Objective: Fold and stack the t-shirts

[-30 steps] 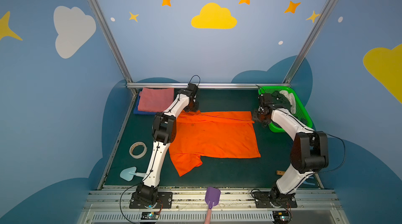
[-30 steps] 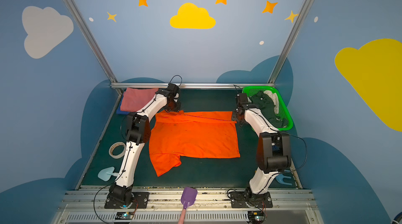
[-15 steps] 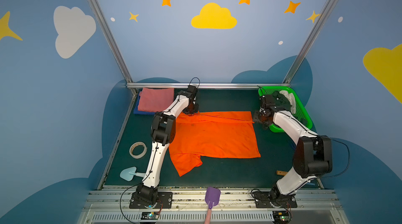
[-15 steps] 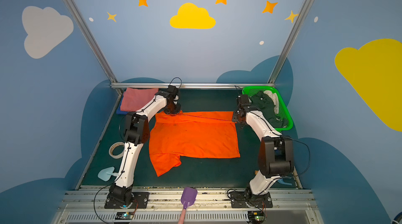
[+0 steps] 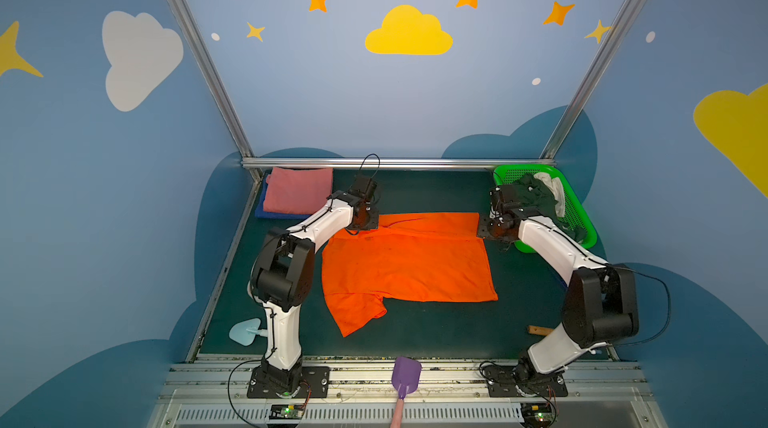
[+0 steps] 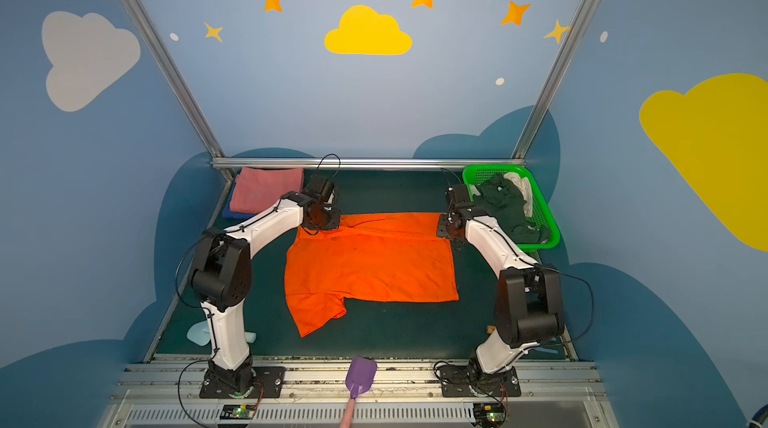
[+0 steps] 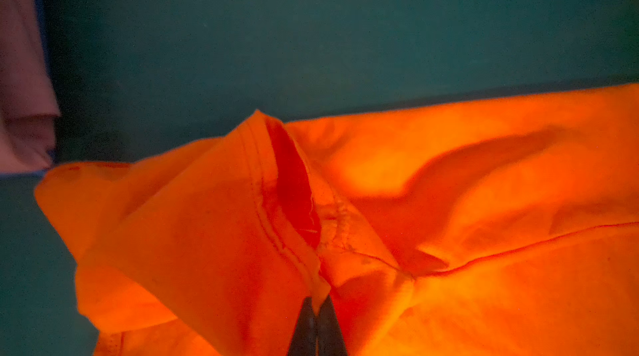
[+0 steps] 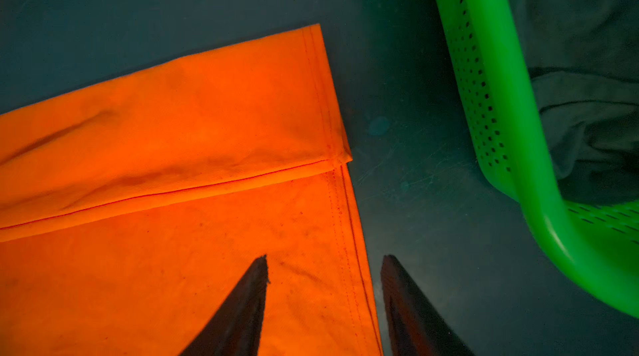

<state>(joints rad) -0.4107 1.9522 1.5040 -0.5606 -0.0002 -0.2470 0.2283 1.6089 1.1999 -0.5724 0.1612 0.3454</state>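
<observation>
front rail: purple scoop [image 5: 406, 374] lying across it, middle. pale blue scoop [image 5: 245, 331] on the near-left of the tabletop [image 5: 415, 334], partly behind the left arm. small wooden piece [image 5: 538, 329] near-right, beside the right arm.

orange t-shirt [image 5: 407, 263] lies spread flat mid-tabletop between the 2 arms. 1 sleeve sticks out at its near-left corner. the far edge is folded over into a narrow strip, clear in both top views.

left pincer [image 7: 317, 302] is at the shirt's far-left corner, jaws closed and pinching a ridge of orange cloth by a stitched seam. the cloth is bunched up and lifted around the grip.

right pincer [image 8: 325, 259] is at the far-right corner, jaws apart and holding nothing. 1 finger is over the orange cloth, the other over bare tabletop, with the hem edge between them. contact with the cloth: cannot tell.

far-left corner: pink t-shirt [image 5: 297, 195] folded, stacked on the blue t-shirt [image 5: 262, 211], only the blue edge showing. nearly touching the orange one.

far-right corner: green basket [image 5: 579, 209] holding dark cloth [image 5: 534, 197] and a bit of white cloth [image 5: 555, 189], just beside the right pincer.
</observation>
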